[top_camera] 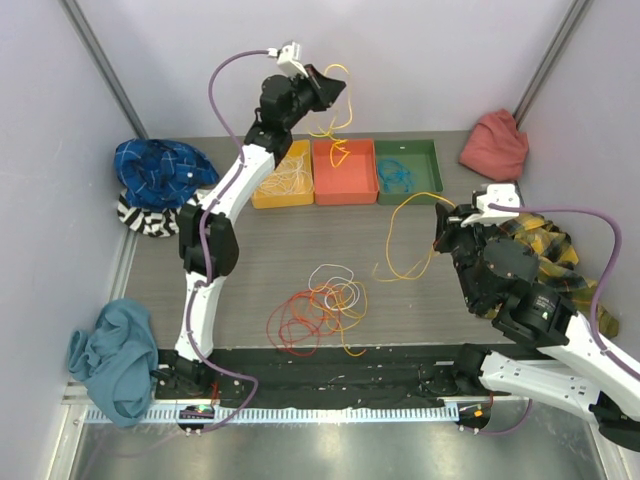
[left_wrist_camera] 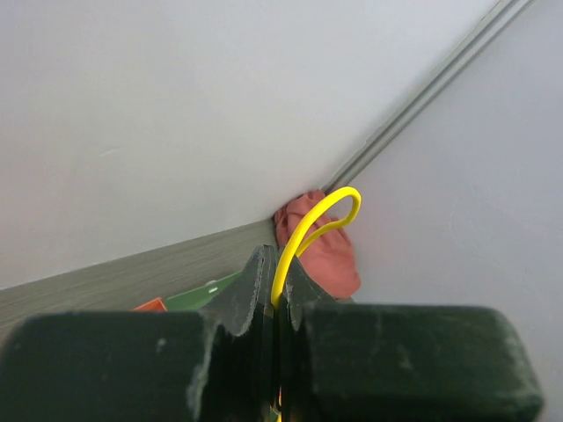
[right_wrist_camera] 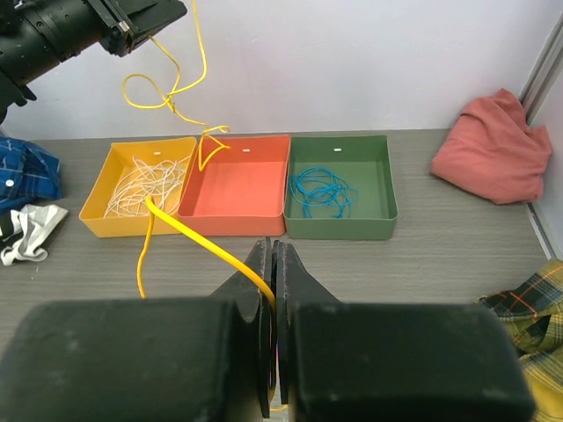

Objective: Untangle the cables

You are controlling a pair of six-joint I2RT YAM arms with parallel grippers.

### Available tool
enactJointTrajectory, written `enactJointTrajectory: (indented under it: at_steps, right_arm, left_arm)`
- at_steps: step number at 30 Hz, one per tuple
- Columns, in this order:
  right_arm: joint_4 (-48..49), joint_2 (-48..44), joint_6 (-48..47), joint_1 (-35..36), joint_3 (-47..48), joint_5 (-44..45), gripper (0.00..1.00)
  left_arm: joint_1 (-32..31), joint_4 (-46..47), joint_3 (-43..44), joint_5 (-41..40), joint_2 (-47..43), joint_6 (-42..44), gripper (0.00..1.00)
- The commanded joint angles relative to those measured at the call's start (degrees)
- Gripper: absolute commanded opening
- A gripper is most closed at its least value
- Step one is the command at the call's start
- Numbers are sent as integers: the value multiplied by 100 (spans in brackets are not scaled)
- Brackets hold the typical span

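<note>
- The left tool (top_camera: 335, 92) is clamped on a yellow cable (top_camera: 340, 125) and raised above the orange tray (top_camera: 360, 180); the cable hangs roughly vertical into it.
- The right tool (top_camera: 445, 222) is shut on a second yellow cable (top_camera: 391, 235), which is looped leftward over the counter (top_camera: 260, 250).
- The gripped stretches are hidden between the pads.
- Other cables (top_camera: 320, 305) are tangled mid-counter.

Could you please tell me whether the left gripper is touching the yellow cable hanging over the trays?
Touching. The left wrist view shows the yellow cable clamped between the shut jaws of the left gripper, with no gap.
</note>
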Motion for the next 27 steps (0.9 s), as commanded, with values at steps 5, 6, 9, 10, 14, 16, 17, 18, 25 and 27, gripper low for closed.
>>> enactJointTrajectory:
  at_steps: [5,6,9,10,14,16,17,18,25,27]
  right_arm:
    - [231,-13,-60,-11,-89,68,1]
    - [231,5,-78,-2,-97,77,1]
    - [257,57,-104,-11,-132,95,1]
    - [266,75,-104,-11,-124,95,1]
    - [292,101,-139,-20,-115,95,1]
    - [301,101,-139,-28,-106,77,1]
    - [310,110,-139,-28,-97,68,1]
    - [319,110,-131,-28,-97,51,1]
    - [467,373,-69,-55,52,-142,1]
    - [608,618,-104,-72,166,-283,1]
  left_arm:
    - [-5,233,-28,87,434,-151,0]
    - [-14,251,-10,149,513,-177,0]
    - [-49,111,270,351,847,-204,0]
    - [-75,50,454,395,909,-186,11]
    - [-111,-100,535,335,910,-72,51]
    - [-111,-188,430,220,796,24,99]
    - [-119,-180,351,159,613,60,100]
    - [-119,-110,229,54,480,86,100]
    - [-119,32,-1897,-1097,-1574,86,100]
    - [-111,-100,-2729,-1597,-2486,86,100]
